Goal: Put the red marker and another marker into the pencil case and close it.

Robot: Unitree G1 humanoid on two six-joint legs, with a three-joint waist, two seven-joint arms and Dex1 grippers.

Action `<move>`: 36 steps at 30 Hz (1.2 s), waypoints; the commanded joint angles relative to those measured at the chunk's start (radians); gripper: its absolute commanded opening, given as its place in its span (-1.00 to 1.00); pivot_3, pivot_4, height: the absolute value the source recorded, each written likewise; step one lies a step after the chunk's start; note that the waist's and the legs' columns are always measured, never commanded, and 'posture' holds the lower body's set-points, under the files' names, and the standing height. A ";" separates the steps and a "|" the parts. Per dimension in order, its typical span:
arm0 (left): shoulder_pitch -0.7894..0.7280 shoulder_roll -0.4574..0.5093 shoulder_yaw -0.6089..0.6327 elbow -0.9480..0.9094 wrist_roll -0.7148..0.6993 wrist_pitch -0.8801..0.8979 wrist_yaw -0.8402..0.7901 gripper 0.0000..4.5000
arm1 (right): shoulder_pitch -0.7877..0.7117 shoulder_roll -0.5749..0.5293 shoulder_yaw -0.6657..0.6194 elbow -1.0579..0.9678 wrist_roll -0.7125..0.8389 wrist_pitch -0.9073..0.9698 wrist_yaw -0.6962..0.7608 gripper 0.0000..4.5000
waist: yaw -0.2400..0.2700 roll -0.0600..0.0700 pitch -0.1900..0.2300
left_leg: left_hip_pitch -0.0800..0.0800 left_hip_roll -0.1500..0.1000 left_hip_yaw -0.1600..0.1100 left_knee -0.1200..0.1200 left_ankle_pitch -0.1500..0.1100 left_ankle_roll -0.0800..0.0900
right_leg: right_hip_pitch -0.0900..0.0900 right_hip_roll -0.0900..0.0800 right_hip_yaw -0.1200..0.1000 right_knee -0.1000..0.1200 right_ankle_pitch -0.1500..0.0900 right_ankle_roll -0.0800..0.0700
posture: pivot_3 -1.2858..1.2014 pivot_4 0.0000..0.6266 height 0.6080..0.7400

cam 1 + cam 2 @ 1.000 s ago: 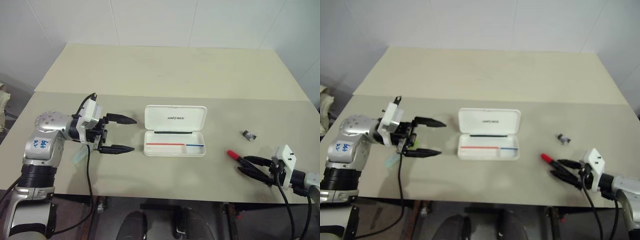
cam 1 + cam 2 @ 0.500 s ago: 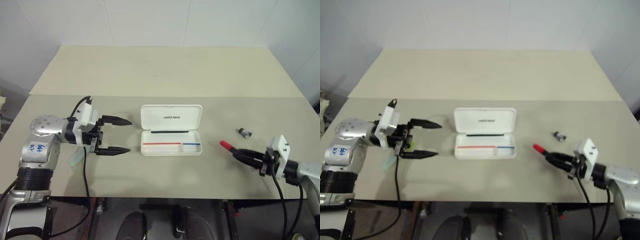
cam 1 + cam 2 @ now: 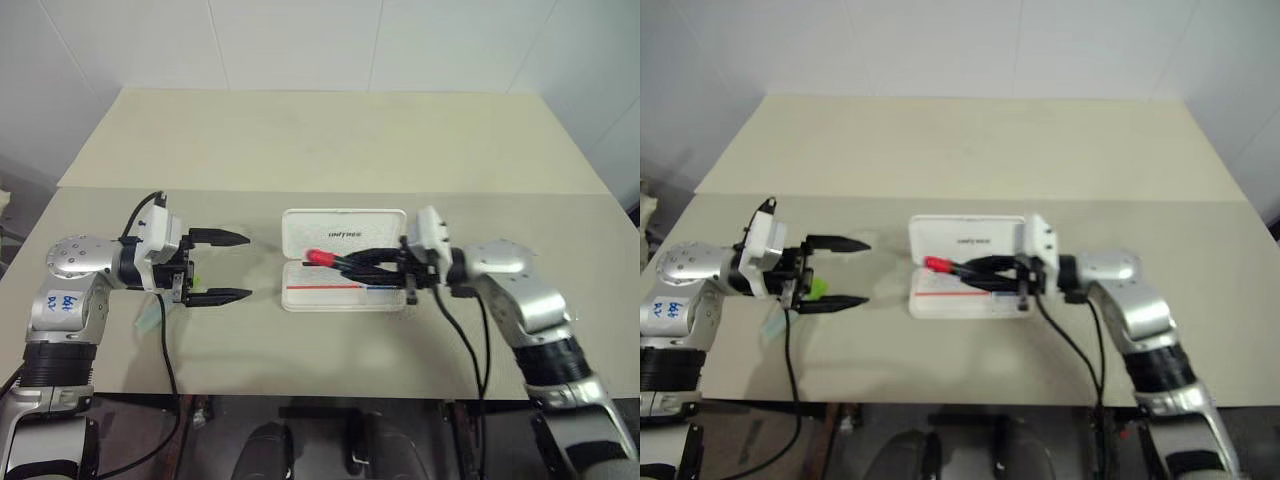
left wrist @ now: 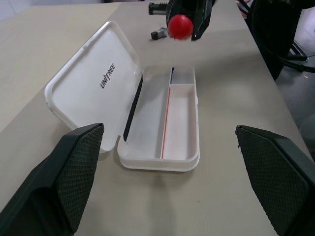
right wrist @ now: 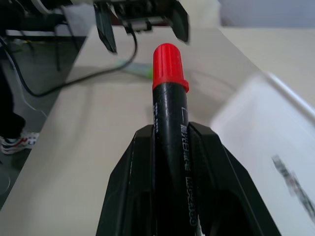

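A flat white hard-plastic pencil case [image 3: 344,272] with rounded corners lay open on the matte beige table [image 3: 330,140], lid folded back. The right gripper [image 3: 345,263] was clamped on the slim black red marker [image 3: 335,260], held level above the tray, its glossy red cap pointing toward the left gripper [image 3: 240,266], whose fingers gaped wide and empty. A pale green highlighter [image 3: 816,288] lay behind them.
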 commanded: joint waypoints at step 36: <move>0.104 -0.010 0.038 -0.215 -0.047 0.078 0.116 1.00 | -0.091 0.041 -0.014 0.111 -0.029 -0.142 0.137 0.98 | -0.023 0.000 0.000 | -0.001 0.001 0.006 -0.001 0.001 -0.003 | -0.005 0.000 0.003 0.003 0.000 0.001 | 0.03 -0.52 1.00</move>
